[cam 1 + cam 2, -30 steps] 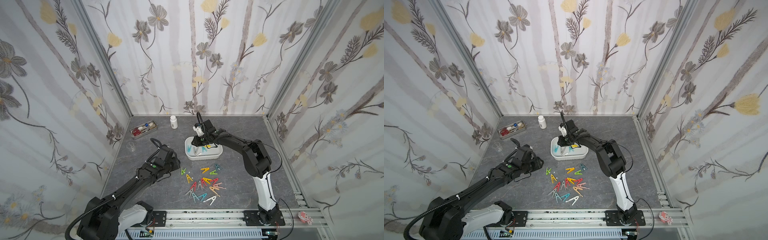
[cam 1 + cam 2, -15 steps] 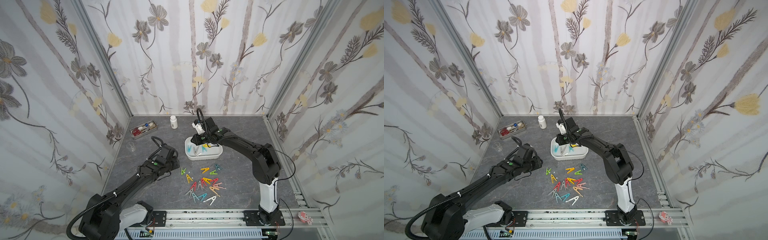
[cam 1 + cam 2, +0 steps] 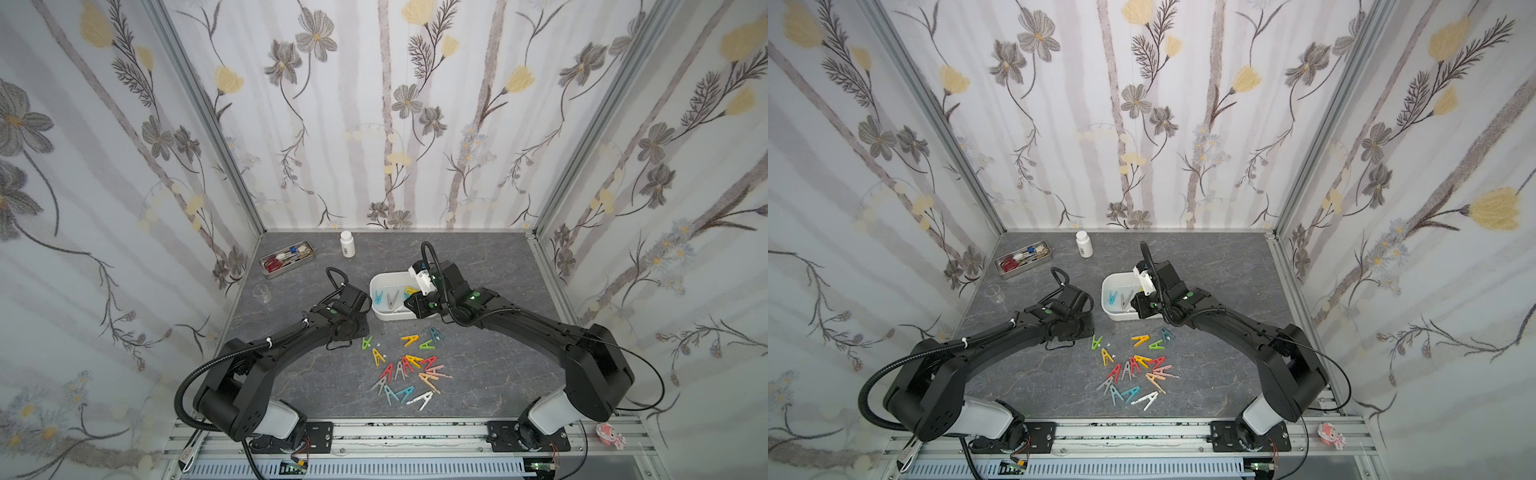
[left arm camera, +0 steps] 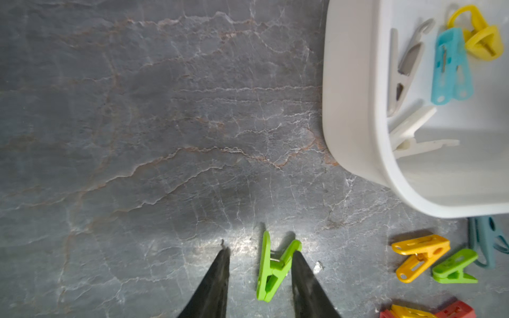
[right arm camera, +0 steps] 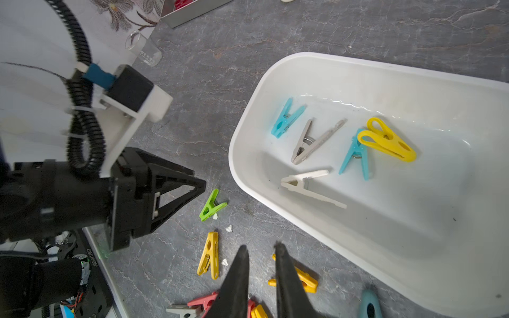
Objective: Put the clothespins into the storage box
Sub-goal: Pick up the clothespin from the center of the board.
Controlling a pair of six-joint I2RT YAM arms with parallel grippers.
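Clothespins [image 3: 1133,365] in two groups. Five inside the white storage box [image 5: 330,82], flat on its floor: teal clothespin [image 5: 286,118], grey clothespin [image 5: 314,140], white clothespin [image 5: 308,184], and a yellow clothespin [image 5: 385,140] lying across a second teal one. Rest loose on the grey slate-look tabletop [image 3: 478,374] in front of the box, most in a mixed heap [image 3: 409,368], a few strays nearer the box wall.

Left gripper [image 4: 260,250]: low over the tabletop, well short of closed, fingers either side of a lone green clothespin [image 4: 271,265]. Both fingers still clear of it; no grip yet. Green clothespin just outside the box's corner, apart from the heap.

Right gripper [image 5: 260,246]: narrowed to a slim gap, nothing between the fingers, above loose pegs beside the box's near wall.

Far left corner: metal tray of tools [image 3: 286,259], white bottle [image 3: 347,244], small glass beaker [image 3: 262,293].
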